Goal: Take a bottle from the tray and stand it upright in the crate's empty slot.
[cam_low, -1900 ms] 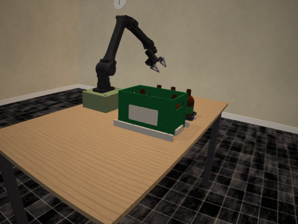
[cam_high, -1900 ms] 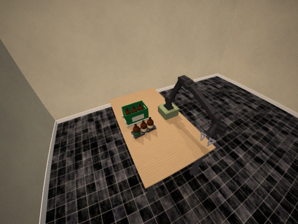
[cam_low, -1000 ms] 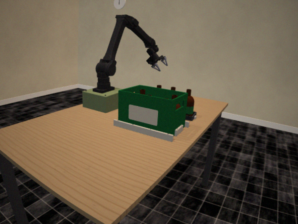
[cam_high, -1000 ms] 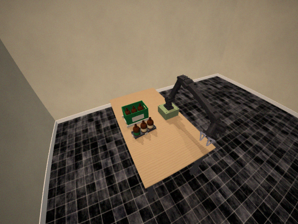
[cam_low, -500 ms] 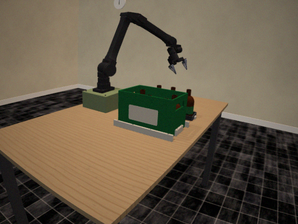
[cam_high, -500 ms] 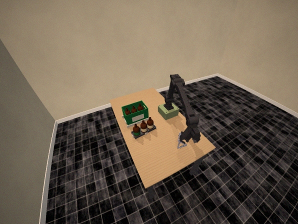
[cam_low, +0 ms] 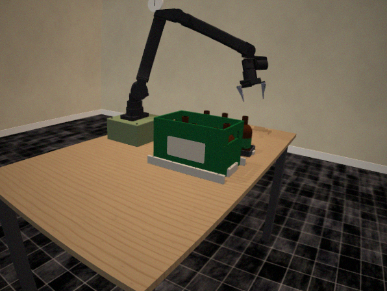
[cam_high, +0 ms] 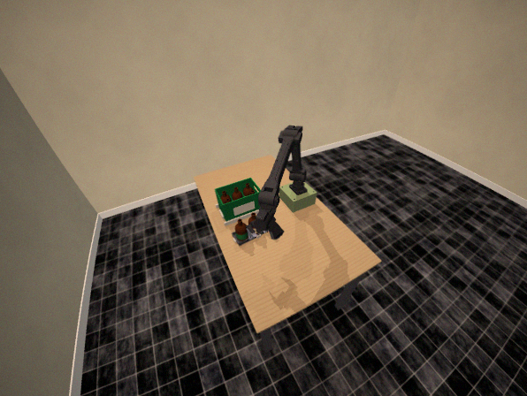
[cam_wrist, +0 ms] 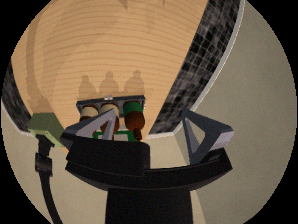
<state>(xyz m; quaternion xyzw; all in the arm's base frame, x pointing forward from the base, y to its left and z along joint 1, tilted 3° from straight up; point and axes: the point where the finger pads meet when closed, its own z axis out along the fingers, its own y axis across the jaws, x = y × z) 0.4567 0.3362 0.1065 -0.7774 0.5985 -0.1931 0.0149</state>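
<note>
And here's the gripper (cam_high: 257, 232) (cam_low: 253, 100) (cam_wrist: 148, 112), fingers spread wide, nothing grasped, poised above the row on the desk (cam_high: 283, 274) (cam_low: 107, 195) (cam_wrist: 150, 30)! Three brown bottles stand in the tray (cam_high: 240, 242) (cam_low: 248, 151) (cam_wrist: 111, 100), low in the centre of the wrist view; the green-banded bottle (cam_high: 240, 230) (cam_low: 247, 131) (cam_wrist: 134, 119) is the right-hand one there. The green crate (cam_high: 244, 208) (cam_low: 214, 149) (cam_wrist: 124, 134) waits just beside, left of centre in the top view. Looks like glass — stiff, probably slippery, breakable if knocked, top-heavy once tipped. Best hold? Straight down over the neck or upper body, both pads square — then a plumb lift, sparing its neighbours and the loose tray.

black jointed robot arm (cam_high: 275, 172) (cam_low: 211, 32) swung across toward the dark tray (cam_high: 240, 241) (cam_low: 249, 152) (cam_wrist: 91, 102) of brown bottles, its silver-fingered gripper (cam_high: 257, 232) (cam_low: 253, 99) (cam_wrist: 148, 112) now above them, pointing down
</note>
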